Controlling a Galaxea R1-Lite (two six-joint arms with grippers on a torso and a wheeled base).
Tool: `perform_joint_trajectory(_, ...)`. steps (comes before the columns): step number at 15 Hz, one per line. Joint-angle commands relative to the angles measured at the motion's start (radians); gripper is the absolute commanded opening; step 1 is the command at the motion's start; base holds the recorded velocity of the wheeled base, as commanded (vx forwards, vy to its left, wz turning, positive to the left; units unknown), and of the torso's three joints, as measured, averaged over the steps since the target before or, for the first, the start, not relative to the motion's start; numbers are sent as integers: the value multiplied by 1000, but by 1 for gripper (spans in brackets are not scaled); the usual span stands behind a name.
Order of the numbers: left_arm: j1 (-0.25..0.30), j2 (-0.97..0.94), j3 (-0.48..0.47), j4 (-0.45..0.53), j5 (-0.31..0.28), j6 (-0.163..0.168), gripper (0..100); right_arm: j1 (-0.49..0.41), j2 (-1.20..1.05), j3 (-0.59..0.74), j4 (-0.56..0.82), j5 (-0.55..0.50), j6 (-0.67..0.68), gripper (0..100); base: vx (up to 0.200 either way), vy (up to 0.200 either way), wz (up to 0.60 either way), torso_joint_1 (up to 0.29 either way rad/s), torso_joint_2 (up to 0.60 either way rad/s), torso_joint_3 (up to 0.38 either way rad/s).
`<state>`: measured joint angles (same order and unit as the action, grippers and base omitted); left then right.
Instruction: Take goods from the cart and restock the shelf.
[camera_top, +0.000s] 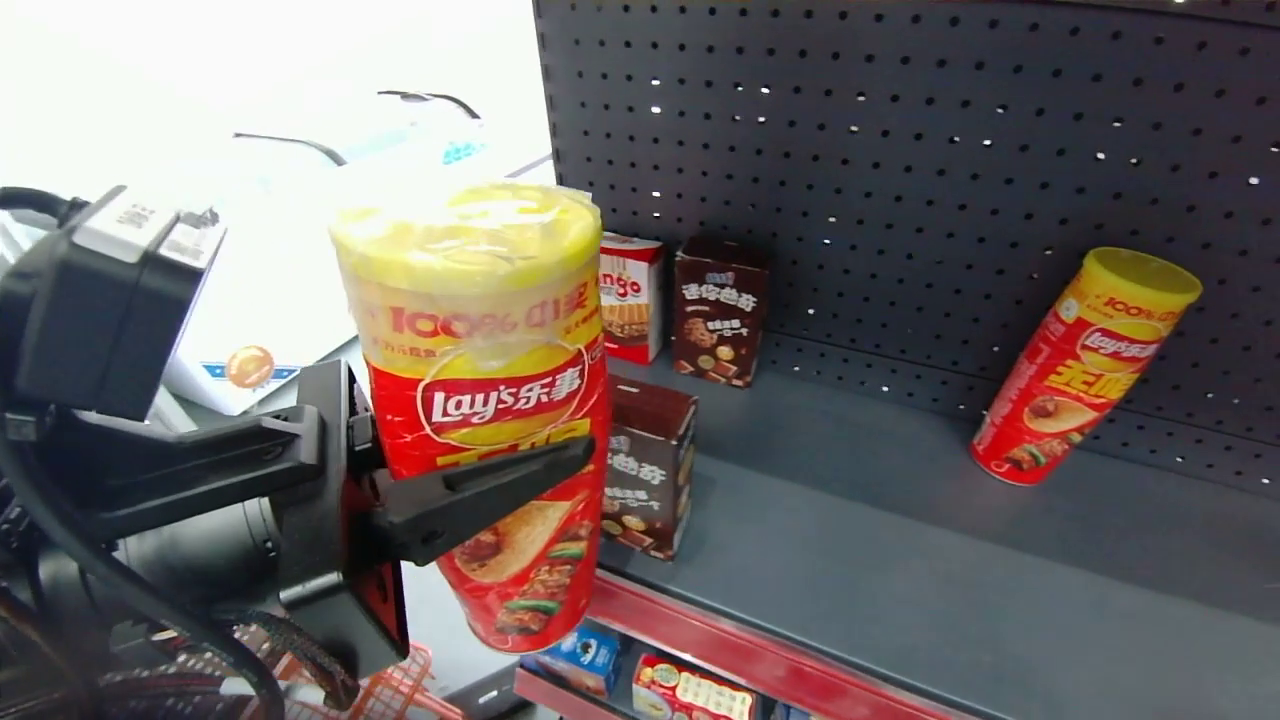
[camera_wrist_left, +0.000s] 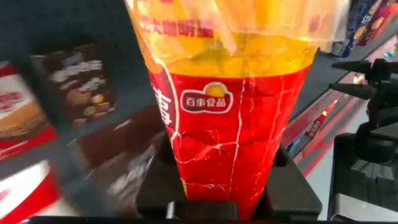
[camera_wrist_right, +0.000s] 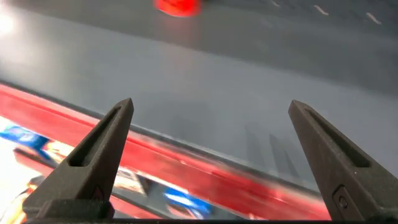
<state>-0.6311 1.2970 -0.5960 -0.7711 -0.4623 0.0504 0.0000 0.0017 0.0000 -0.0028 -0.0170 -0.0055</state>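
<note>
Pinches chip canister (camera_top: 480, 400) mid-body in left claw (camera_top: 478, 455); upright, in air above cart basket (camera_top: 400, 690), before left end of shelf (camera_top: 900, 540). Not yet set down. Holds right claw (camera_wrist_right: 211, 106) spread, empty, over red front lip (camera_wrist_right: 205, 165) of shelf. Notes matching canister (camera_top: 1085, 365) already on shelf, upright near pegboard (camera_top: 900, 150), well apart from snack boxes (camera_top: 720, 310) at left. Judges restock partway: placement of held canister left; cannot tell what remains in cart.

The grey shelf (camera_top: 900, 540) carries a red-and-yellow chip can (camera_top: 1085, 365) by the pegboard (camera_top: 900, 150), well apart from three snack boxes (camera_top: 718, 310).
</note>
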Motion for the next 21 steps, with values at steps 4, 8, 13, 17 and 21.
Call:
perform_joint_trajectory(4, -27, -7, 1, 4, 2, 0, 0, 2, 1, 0, 1, 0, -1, 100, 0, 0, -600, 2, 1, 1)
perform_joint_trajectory(8, -25, -5, 4, 4, 2, -1, 0, 2, 1, 0, 1, 0, 1, 100, 0, 0, -450, 4, 5, 2)
perform_joint_trajectory(13, -15, -5, 5, 6, 4, -1, 0, 2, 1, 0, 1, 0, -1, 100, 0, 0, 0, 0, 0, 0)
perform_joint_trajectory(17, -15, -5, 5, 4, 4, -1, 0, 2, 1, 0, 1, 0, -1, 100, 0, 0, 0, 0, 0, 0)
perform_joint_trajectory(21, -13, -13, 33, 3, 1, 0, 0, 2, 1, 0, 1, 0, -1, 100, 0, 0, 0, 0, 0, 0)
